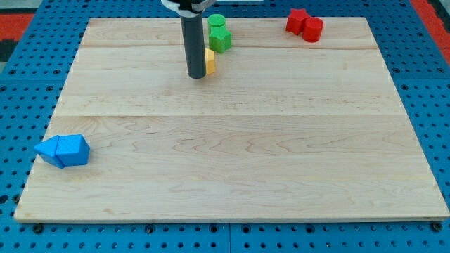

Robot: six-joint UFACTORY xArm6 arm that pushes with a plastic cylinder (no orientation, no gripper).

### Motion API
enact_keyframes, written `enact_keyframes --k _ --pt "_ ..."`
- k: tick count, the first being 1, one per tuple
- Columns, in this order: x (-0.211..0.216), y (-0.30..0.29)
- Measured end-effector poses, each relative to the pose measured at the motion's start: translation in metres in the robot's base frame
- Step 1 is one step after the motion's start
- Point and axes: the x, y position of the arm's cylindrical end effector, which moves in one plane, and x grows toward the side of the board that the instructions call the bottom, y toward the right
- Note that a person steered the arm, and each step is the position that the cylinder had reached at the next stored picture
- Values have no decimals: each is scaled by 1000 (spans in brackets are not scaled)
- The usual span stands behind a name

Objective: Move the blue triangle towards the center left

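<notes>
The blue triangle (48,150) lies at the view's lower left of the wooden board (232,140), touching a second blue block (72,150) on its right. My tip (196,75) stands near the view's top, left of centre, far from the blue blocks. It is right beside a yellow block (209,62), which the rod partly hides.
Two green blocks, a cylinder (216,22) and another green block (220,39), sit just right of the rod at the top edge. Two red blocks (304,24) sit at the view's top right. A blue pegboard (28,70) surrounds the board.
</notes>
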Motion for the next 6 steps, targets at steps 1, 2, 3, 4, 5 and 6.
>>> enact_keyframes --k 1,2,3,4,5,6 --pt "-18 0" --pt "-8 10" --pt "108 14" --pt "203 -64" --pt "256 -181" --pt "260 -250"
